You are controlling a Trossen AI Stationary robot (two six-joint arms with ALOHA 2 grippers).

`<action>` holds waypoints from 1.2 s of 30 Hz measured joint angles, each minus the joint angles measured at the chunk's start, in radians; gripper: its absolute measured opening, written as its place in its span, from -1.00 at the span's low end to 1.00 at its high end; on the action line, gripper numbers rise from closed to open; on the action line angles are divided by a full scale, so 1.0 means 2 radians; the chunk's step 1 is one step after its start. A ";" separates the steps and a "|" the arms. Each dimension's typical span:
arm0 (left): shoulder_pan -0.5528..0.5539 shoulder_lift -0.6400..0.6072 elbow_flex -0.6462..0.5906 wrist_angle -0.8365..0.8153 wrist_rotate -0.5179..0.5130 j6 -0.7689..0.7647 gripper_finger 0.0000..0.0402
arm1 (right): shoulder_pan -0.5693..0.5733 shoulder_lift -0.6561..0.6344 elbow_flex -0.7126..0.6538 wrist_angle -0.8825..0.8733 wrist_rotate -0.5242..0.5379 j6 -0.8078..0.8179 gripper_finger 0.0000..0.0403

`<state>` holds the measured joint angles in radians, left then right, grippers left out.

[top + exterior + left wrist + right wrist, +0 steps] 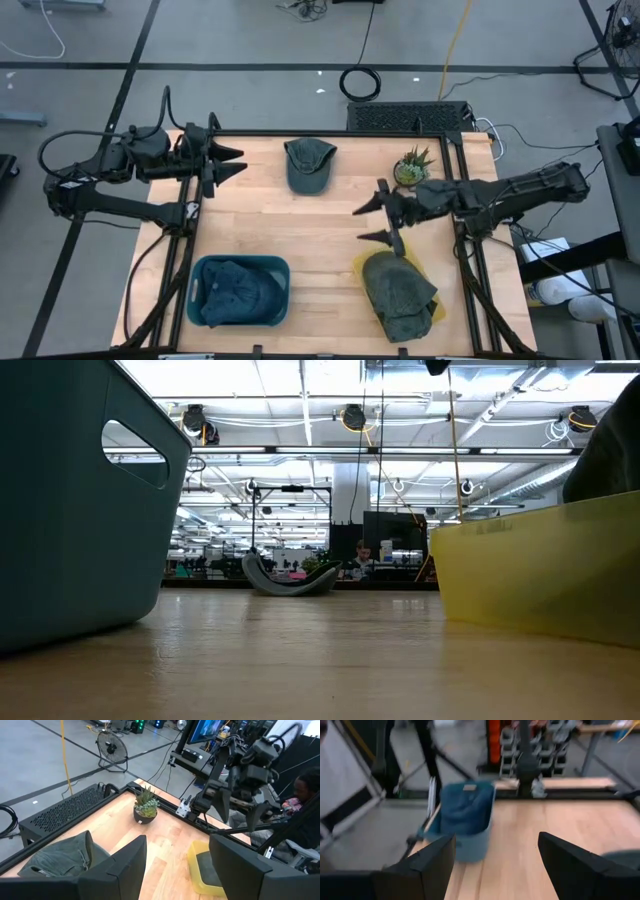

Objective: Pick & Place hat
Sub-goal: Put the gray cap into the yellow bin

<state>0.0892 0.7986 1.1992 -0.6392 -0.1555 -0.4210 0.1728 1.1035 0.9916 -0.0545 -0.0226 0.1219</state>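
A grey-green cap (309,164) lies alone on the table near the far edge; it shows in the left wrist view (65,854) and in the low view (290,580). Another grey-green cap (398,292) lies in a yellow bin (437,310) at the near right. A blue cap (235,292) lies in a teal bin (240,265) at the near left. My left gripper (228,164) is open above the table's far left corner, left of the loose cap. My right gripper (372,222) is open above the table, just beyond the yellow bin. Neither holds anything.
A small potted plant (411,168) stands at the far right of the table, between the loose cap and my right arm. Bare wood lies in the middle of the table (300,225). A person sits beyond the table in the left wrist view (302,795).
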 joint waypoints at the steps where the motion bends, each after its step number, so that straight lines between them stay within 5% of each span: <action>1: 0.000 0.000 0.000 0.000 0.000 0.000 0.12 | -0.005 0.000 0.000 0.013 0.000 0.003 0.35; 12: 0.000 0.000 0.000 0.021 -0.019 0.023 0.16 | -0.085 0.000 0.000 0.102 -0.021 0.073 0.36; 21: 0.017 0.040 0.000 -0.022 -0.114 0.036 0.65 | -0.110 -0.004 0.000 0.103 -0.069 0.094 0.36; 36: 0.122 0.180 0.000 -0.094 -0.066 -0.085 0.81 | -0.113 -0.023 0.001 0.127 -0.069 0.093 0.36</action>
<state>0.3337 1.1588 1.1993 -0.8269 -0.2869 -0.5906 -0.0540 1.0583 0.9936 0.2001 -0.1616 0.3082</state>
